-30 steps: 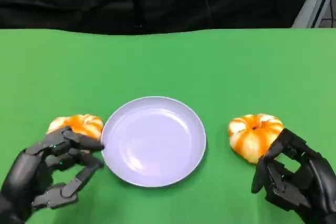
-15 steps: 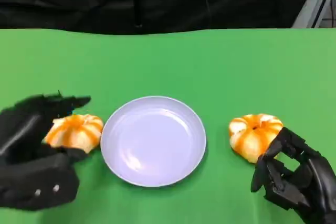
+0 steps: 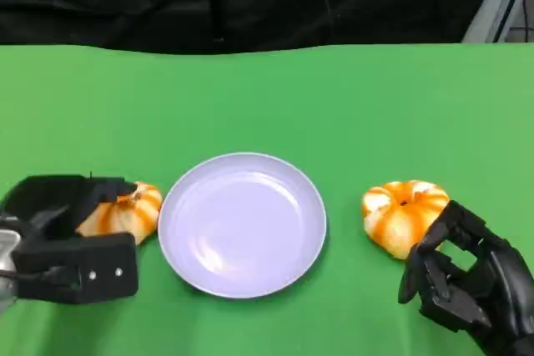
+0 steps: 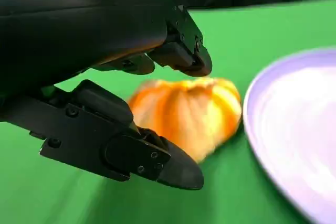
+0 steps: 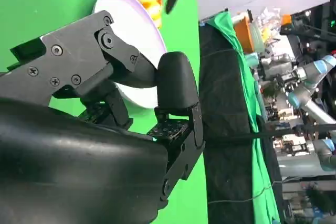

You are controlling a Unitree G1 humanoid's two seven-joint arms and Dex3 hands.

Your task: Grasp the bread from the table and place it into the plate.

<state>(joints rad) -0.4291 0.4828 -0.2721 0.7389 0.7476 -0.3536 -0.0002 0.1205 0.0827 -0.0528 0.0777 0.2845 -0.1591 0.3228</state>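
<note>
Bread (image 3: pixel 125 210) between left robot hand (image 3: pixel 71 235) fingers

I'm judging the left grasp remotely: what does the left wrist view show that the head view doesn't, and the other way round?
Left wrist view alone: the gap around the left bread. The left hand's fingers reach over and under it, and I can't confirm contact.

Head view alone: the second bread on the table's right side, the right hand just in front of it holding nothing, and the whole empty plate between the two breads.

Both: the left bread lying on the green table close beside the plate's rim, with the left hand around it.
</note>
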